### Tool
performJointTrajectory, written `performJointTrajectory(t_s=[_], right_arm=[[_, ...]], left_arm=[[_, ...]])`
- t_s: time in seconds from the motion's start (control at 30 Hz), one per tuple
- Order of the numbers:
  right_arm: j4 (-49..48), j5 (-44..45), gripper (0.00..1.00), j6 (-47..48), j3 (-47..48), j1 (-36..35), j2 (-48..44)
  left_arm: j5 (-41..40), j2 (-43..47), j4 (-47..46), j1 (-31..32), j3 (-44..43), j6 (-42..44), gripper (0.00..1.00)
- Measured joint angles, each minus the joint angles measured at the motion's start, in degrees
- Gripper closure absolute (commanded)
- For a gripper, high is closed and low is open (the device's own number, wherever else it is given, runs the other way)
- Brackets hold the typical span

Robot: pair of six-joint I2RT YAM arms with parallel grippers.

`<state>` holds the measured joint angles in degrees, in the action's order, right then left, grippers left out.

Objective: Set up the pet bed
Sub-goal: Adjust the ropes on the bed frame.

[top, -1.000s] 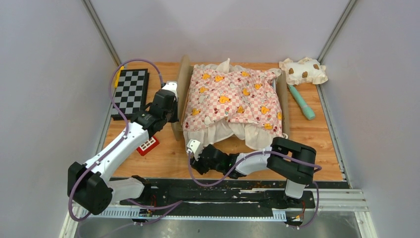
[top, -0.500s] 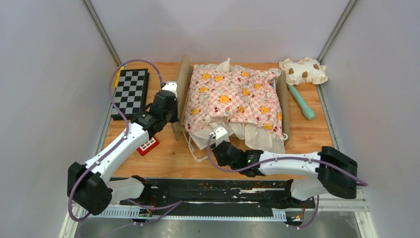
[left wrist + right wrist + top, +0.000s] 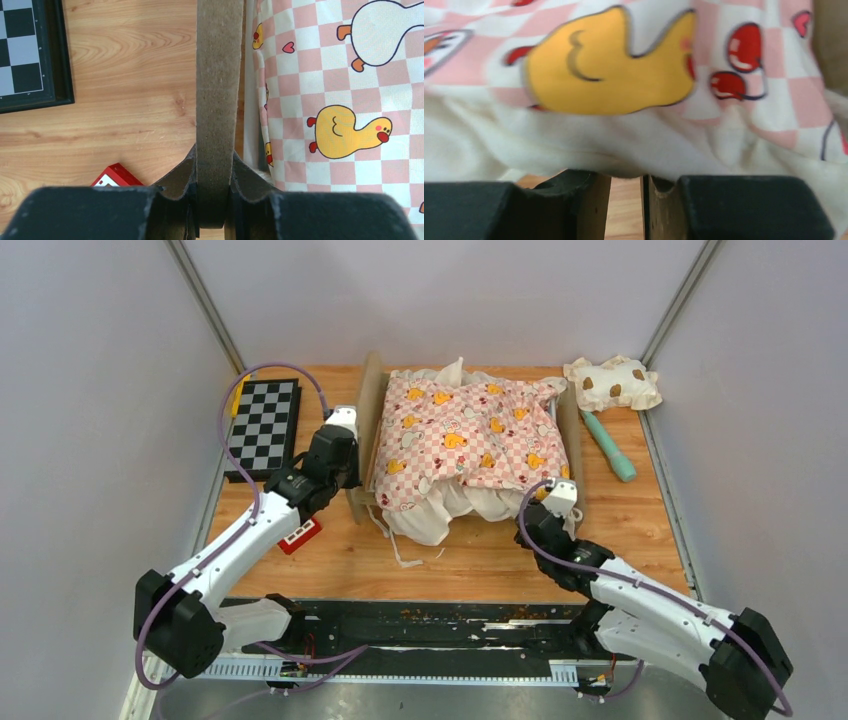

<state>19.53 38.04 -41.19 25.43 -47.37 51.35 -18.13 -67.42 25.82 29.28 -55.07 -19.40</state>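
Observation:
The pet bed (image 3: 369, 425) stands mid-table, its brown end board (image 3: 215, 90) upright at the left. A pink checkered duck cushion (image 3: 470, 435) lies bunched over it, and its white ruffle hangs over the near side. My left gripper (image 3: 348, 458) is shut on the end board's near end (image 3: 215, 200). My right gripper (image 3: 553, 505) is at the bed's near right corner, pushed under the ruffle (image 3: 634, 150). Its fingers (image 3: 591, 200) stand a narrow gap apart with bare table showing between them. Fabric hides the fingertips.
A spotted cream pillow (image 3: 612, 382) and a teal stick (image 3: 608, 445) lie at the back right. A checkerboard (image 3: 262, 425) and a small red block (image 3: 298, 533) sit left of the bed. A white tie string (image 3: 405, 548) trails on the table.
My right arm has swung from the bed's near left side across to its near right corner. The ruffle at the near edge is now more bunched in. The left arm has not moved.

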Motion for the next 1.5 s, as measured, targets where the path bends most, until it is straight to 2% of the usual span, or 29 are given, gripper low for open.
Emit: performJointTrajectory(t_s=[0.13,0.27,0.47,0.67,0.8,0.93,1.0,1.13,1.23,1.3,1.4,1.5], right_arm=[[-1.77,-5.57,0.72,2.99,-1.16,9.44,0.39],[-4.76,-9.33,0.71,7.56,0.7,15.61,5.2],[-9.27,-15.74,0.64,14.75,6.58,22.75,13.55],[-15.85,-23.96,0.5,21.31,10.62,23.56,14.4],[-17.27,-25.16,0.44,22.29,9.97,16.04,7.93],[-16.85,-21.46,0.43,22.4,9.4,4.22,-0.02],[-16.31,-19.43,0.43,22.1,8.98,0.44,-2.78],[-16.68,-15.32,0.43,21.94,7.78,-8.68,-4.09],[-20.11,-13.31,0.42,22.67,7.76,-18.21,0.72],[-24.04,-12.68,0.41,23.71,8.04,-23.78,7.17],[-28.98,-13.05,0.41,25.29,10.56,-28.2,19.17],[-33.77,-13.27,0.41,26.84,14.29,-28.79,30.05]], left_arm=[[-0.04,0.15,-0.59,0.0,0.37,-0.07,0.98],[-0.72,0.15,-1.09,-0.04,0.61,-0.66,0.83],[-1.31,0.15,-1.22,-0.37,0.72,-1.14,0.59],[-0.79,-0.28,-1.11,-0.37,0.48,-0.07,0.43],[-0.79,-1.33,-1.03,-0.37,0.15,0.2,0.35],[-0.76,-1.57,-0.57,-0.37,-0.2,0.33,0.32],[-0.79,-1.73,-0.17,-0.37,-1.05,0.52,0.31],[-0.79,-1.75,0.2,-0.37,-3.13,0.94,0.29],[-0.81,-1.75,1.51,-0.39,-4.61,1.36,0.27],[-0.57,-1.75,2.97,-0.46,-5.73,1.55,0.27],[0.2,-1.75,4.7,-0.94,-7.56,1.95,0.27],[0.35,-1.79,5.66,-1.66,-8.81,2.56,0.27]])
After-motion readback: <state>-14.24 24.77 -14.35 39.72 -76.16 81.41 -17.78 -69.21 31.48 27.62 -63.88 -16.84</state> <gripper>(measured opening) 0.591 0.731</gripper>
